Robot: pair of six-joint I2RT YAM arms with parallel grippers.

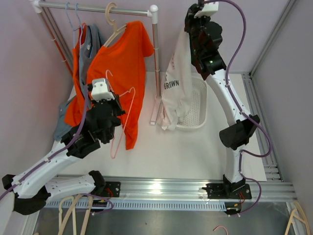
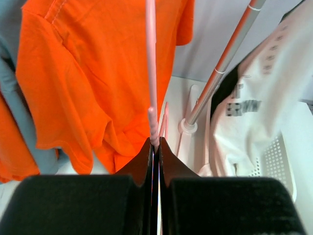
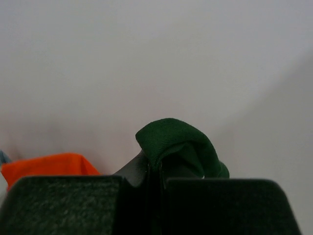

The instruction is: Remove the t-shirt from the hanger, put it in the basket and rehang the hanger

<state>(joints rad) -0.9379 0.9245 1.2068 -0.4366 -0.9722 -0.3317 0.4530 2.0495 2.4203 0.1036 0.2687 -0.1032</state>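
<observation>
Pinched in the right gripper [image 3: 157,169], whose black fingers are fully closed, is a fold [image 3: 178,142] of dark green cloth. I take it for the neck trim of the white t-shirt [image 1: 177,98]. The t-shirt hangs straight down below that gripper, which is raised high. Its hem reaches the basket [image 1: 199,98] underneath, on the side nearest the post [image 1: 156,58]. I cannot tell whether the hem rests inside the basket or on its rim.

The left gripper [image 2: 154,147] is shut just as tightly on the thin pink hanger [image 2: 151,58], which stands up from its jaws. From above the hanger looks bare and well apart from the t-shirt, so the two seem already separated. What remains, I judge, is setting the t-shirt down.

To do that well, the right gripper should first move a little away from the post so the cloth hangs over the basket's middle. Then it should lower straight down and let the fabric pile up from the hem. The fingers should open only once the weight is off them. Letting go from this height could drape the t-shirt over the rim or against the post.

The left gripper should hold the hanger where it is. An orange shirt [image 1: 122,58] hangs just beyond it, and the hanger's hook could catch that cloth if it swings.
</observation>
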